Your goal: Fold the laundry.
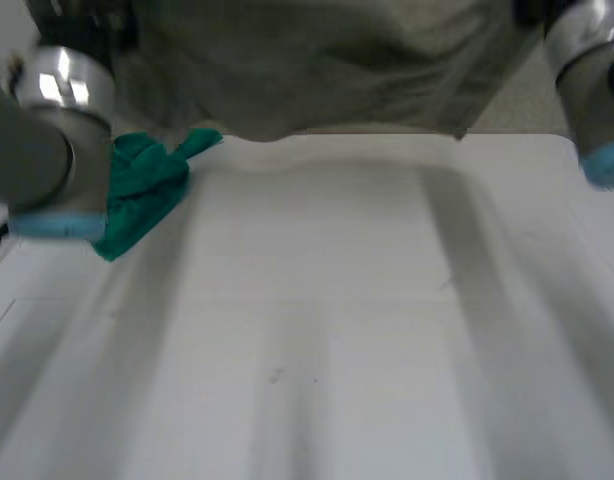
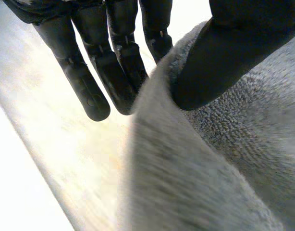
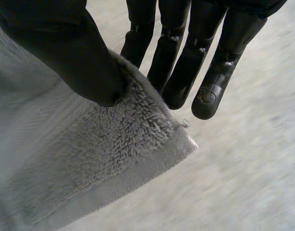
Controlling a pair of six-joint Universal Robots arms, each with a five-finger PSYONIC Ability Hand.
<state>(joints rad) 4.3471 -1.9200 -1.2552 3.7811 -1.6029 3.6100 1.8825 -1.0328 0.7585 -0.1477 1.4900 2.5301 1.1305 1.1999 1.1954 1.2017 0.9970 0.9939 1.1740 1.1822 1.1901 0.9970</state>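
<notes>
The left robot hand [image 2: 121, 62] and right robot hand [image 3: 178, 62] each pinch the grey towel [image 1: 317, 70], seemingly aloft.

A crumpled green cloth [image 1: 147, 195] lies on the white table [image 1: 337, 320].

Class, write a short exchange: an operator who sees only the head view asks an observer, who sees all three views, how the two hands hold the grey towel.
Operator: In the head view the towel hangs across the far side of the table. Are the left hand and the right hand actually gripping it?
Observer: Yes. Each one pinches the towel between its thumb and straight fingers.
Operator: Where on the towel is the right hand's grip?
Observer: Close to a corner, which lies just past its fingertips.
</notes>
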